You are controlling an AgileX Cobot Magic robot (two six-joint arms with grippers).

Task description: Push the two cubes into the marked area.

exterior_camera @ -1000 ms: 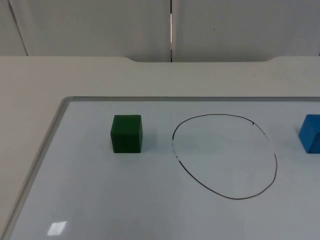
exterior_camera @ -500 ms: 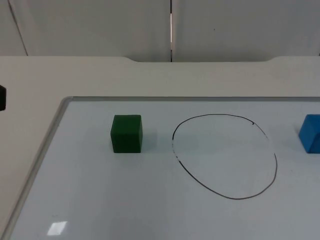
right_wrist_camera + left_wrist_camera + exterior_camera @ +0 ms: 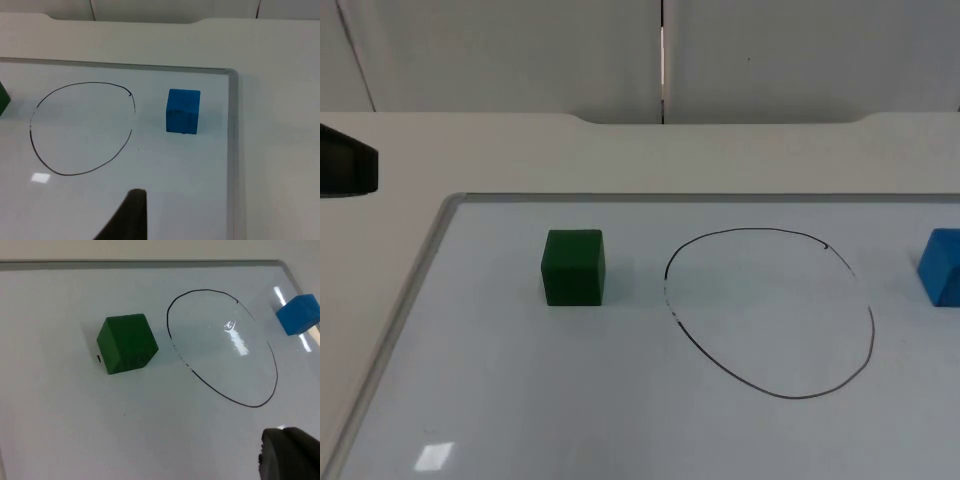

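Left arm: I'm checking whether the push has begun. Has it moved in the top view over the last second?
Yes. The left arm has come in from the picture's left edge toward the whiteboard; the green cube is untouched.

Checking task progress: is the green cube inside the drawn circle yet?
No, the green cube sits on the whiteboard apart from the drawn circle, clearly outside its line.

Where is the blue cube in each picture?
Top view: the blue cube sits at the picture's right edge, partly cut off, right of the drawn circle.
Left wrist view: the cube lies beyond the circle, on the side away from the green cube.
Right wrist view: it stands between the circle and the whiteboard's frame.
Shared landmark: the drawn circle.
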